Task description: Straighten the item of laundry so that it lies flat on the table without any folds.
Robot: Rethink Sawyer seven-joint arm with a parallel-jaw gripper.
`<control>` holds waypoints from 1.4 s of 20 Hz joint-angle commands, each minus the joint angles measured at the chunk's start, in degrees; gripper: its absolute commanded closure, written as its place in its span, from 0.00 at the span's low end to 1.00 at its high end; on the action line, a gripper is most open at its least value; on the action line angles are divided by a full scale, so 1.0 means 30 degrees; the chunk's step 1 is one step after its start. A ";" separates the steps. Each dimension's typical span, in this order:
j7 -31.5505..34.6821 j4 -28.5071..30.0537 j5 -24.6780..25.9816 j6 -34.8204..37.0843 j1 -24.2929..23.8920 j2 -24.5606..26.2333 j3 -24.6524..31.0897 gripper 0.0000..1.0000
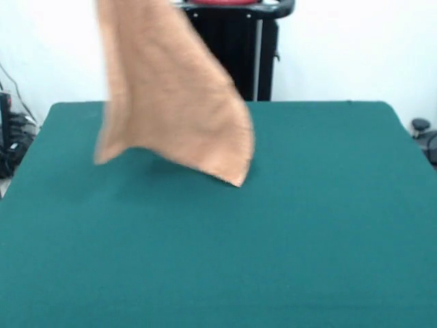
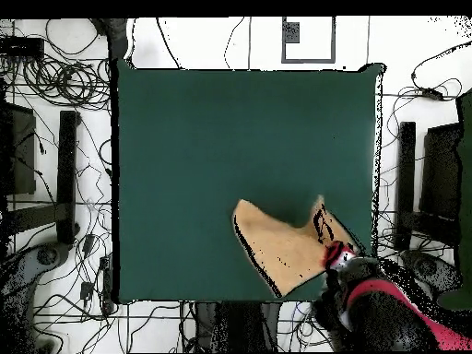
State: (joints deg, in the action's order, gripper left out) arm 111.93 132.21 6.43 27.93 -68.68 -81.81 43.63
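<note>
The item of laundry [image 1: 171, 102], a light orange-tan towel, hangs in the air above the far left part of the green table [image 1: 307, 225]. Its top runs out of the front view and its lower corners dangle just over the cloth. In the overhead view the towel [image 2: 281, 244] spreads near the table's [image 2: 212, 147] bottom right edge. My gripper [image 2: 334, 253] is at the towel's right corner and holds it up. The red and black arm [image 2: 387, 309] reaches in from the bottom right. The front view does not show the gripper.
The black pedestal [image 1: 232, 55] stands behind the table's far edge. Cables [image 2: 55, 83] and black stands [image 2: 66, 175] [image 2: 406, 184] lie on the floor around the table. More dark gear [image 1: 13, 143] sits off the left edge.
</note>
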 commanded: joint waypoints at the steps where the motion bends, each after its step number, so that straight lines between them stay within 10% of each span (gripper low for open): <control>1: -0.7398 -0.2993 0.5625 -0.3076 -0.1840 0.7847 0.2305 1.00; 5: -0.6004 -0.3869 0.8309 -0.5241 -0.2310 0.9949 0.2207 1.00; 11: -0.6801 -0.5570 0.8725 -0.1821 -0.3197 1.1231 0.4161 1.00; 28: 0.0813 -0.0085 0.7203 -0.4617 -0.0818 0.5265 0.3281 1.00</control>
State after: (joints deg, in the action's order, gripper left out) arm 106.92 122.50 30.88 17.58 -77.99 -58.65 51.11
